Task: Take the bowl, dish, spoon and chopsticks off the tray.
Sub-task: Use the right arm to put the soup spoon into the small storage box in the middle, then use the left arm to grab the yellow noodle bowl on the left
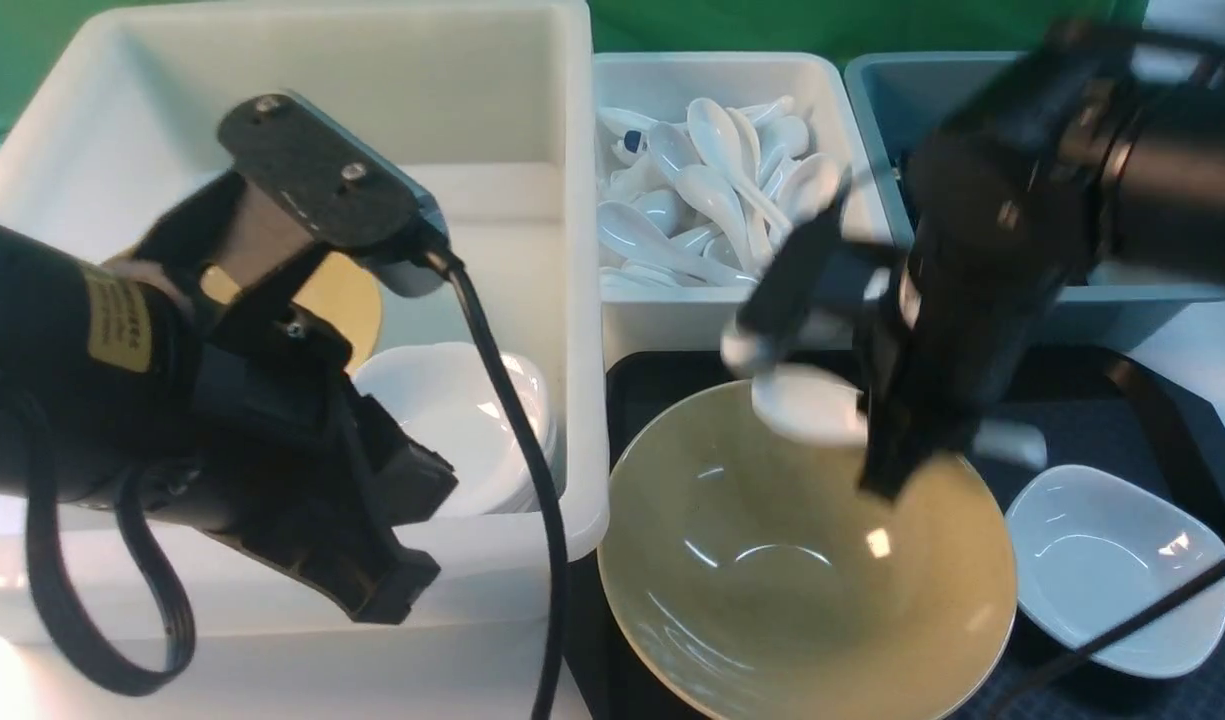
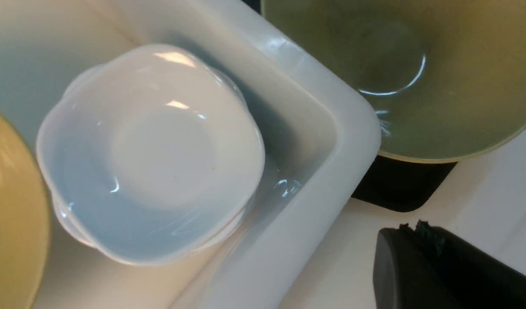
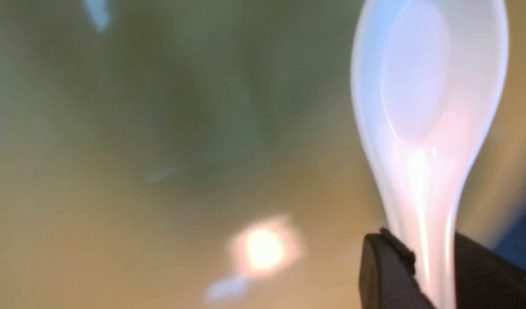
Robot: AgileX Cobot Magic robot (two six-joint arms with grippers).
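Observation:
The tan-yellow bowl sits on the black tray, with the small smooth-rimmed white dish beside it on the right. My right gripper is shut on the handle of the plain white spoon and holds it above the bowl's far rim. In the right wrist view the spoon sticks out from the gripper over the bowl. My left gripper is shut and empty, beside the near corner of the big white tub. The chopsticks are out of view.
The big white tub holds a second tan bowl and stacked scalloped white dishes. A smaller white tub behind the tray is full of white spoons. A grey-blue tub stands at the back right. The tray's corner shows under the bowl.

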